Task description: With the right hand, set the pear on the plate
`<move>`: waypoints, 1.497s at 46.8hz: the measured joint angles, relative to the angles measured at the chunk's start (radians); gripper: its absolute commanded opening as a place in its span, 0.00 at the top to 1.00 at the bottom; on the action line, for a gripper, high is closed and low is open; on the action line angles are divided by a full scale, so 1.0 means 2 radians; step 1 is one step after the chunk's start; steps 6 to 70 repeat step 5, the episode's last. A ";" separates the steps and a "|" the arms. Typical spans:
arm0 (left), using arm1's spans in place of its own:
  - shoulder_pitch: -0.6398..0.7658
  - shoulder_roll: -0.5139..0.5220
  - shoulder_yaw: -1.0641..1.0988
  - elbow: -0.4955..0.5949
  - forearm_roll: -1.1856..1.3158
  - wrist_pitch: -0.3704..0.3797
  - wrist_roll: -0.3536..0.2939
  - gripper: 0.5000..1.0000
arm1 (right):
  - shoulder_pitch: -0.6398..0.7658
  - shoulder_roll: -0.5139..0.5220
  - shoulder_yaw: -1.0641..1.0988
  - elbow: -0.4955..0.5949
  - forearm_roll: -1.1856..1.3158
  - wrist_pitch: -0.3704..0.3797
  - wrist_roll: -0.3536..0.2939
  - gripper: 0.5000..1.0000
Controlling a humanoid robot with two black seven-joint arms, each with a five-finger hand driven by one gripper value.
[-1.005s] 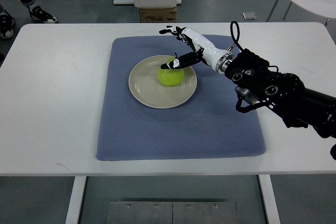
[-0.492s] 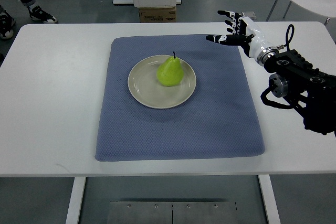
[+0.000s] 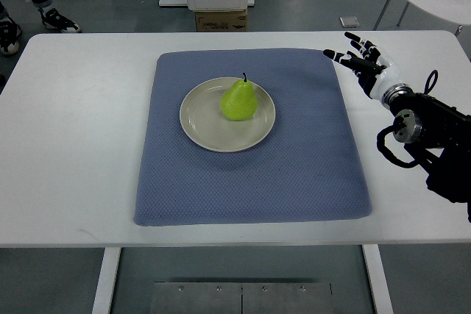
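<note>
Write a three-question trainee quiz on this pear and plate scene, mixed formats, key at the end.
1. True or false: the pear is on the plate.
2. Multiple choice. Where is the right hand? A) gripping the pear; B) over the right edge of the blue mat, clear of the plate; C) under the table.
3. Fill in: the right hand's fingers are ____ and hold nothing.

Key:
1. True; the pear stands upright, stem up, on the plate.
2. B
3. Spread (open).
</note>
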 measured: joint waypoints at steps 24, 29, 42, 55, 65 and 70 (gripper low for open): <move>0.000 0.000 0.000 0.000 0.000 0.000 0.000 0.00 | -0.002 0.000 0.011 0.000 0.001 0.000 -0.003 0.00; 0.000 0.000 0.000 0.000 0.000 0.000 0.000 0.00 | -0.002 0.000 0.011 0.000 0.001 0.000 -0.003 0.00; 0.000 0.000 0.000 0.000 0.000 0.000 0.000 0.00 | -0.002 0.000 0.011 0.000 0.001 0.000 -0.003 0.00; 0.000 0.000 0.000 0.000 0.000 0.000 0.000 0.00 | -0.002 0.000 0.011 0.000 0.001 0.000 -0.003 0.00; 0.000 0.000 0.000 0.000 0.000 0.000 0.000 0.00 | -0.002 0.000 0.011 0.000 0.001 0.000 -0.003 0.00; 0.000 0.000 0.000 0.000 0.000 0.000 0.000 0.00 | -0.002 0.000 0.011 0.000 0.001 0.000 -0.003 0.00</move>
